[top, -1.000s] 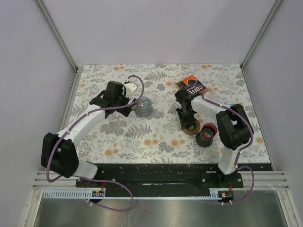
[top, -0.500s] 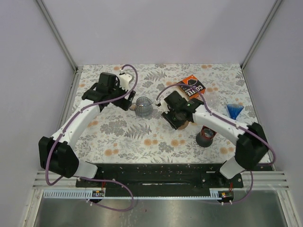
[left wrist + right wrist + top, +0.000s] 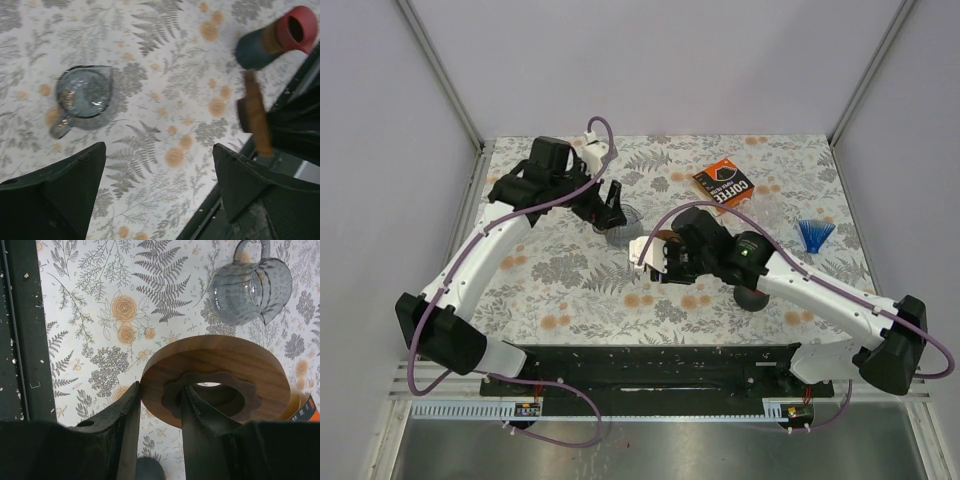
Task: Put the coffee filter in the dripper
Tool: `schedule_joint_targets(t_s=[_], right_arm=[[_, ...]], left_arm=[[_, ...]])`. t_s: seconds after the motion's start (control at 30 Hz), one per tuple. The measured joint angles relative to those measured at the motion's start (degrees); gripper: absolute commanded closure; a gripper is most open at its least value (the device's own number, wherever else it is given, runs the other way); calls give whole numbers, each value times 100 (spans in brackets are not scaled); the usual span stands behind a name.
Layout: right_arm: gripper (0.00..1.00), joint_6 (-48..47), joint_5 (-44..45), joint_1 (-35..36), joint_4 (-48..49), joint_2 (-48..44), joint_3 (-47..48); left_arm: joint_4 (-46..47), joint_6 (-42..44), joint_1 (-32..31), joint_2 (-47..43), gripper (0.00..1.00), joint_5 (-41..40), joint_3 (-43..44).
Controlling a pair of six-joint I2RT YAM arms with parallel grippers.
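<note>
Coffee filter (image 3: 813, 235) looks to me like the small blue pleated fan lying on the flowery bench (image 3: 570, 300), far over on the right side, with nothing touching it. Its wide end seems turned to the back wall and its thin tip to the near edge, but it is small and hard to see. The right gripper (image 3: 160, 392) is busy. It pinches the rim of the round wooden ring with a hole (image 3: 215, 360), one finger outside and one in the hole, up off the bench near the ribbed clear glass cup with a handle (image 3: 250, 287). That gripper points left, and the filter lies the other way, well apart. The left gripper (image 3: 159, 150) is spread wide, holds nothing and is even farther off. So the right arm is nearer, but I think it must put the ring down first
</note>
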Motion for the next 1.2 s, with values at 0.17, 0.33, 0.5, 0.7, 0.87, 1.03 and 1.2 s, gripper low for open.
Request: schedule_joint_targets(t_s=[0.17,0.33,0.5,0.7,0.87,1.03,1.2], right_arm=[[100,-400,-4,74,-11,389,168],[100,-590,-4,101,0,490,232],[100,-706,-2,111,72,490,240],[100,-765,11,114,94,520,240],[100,-769,28,120,249,586,240],[100,-769,205,122,389,721,240],[50,-564,380,136,544,802,238]], left_arm=[[-94,-302,-529,-2,11,522,7],[-103,-669,-581,70,18,713,7],[-50,-946,-610,282,34,776,-50],[17,-1139,-691,494,54,1080,-125],[50,-1176,-691,553,58,1381,-225],[39,-1252,-686,645,100,1683,-297],[81,-1335,-597,704,100,1725,-297]])
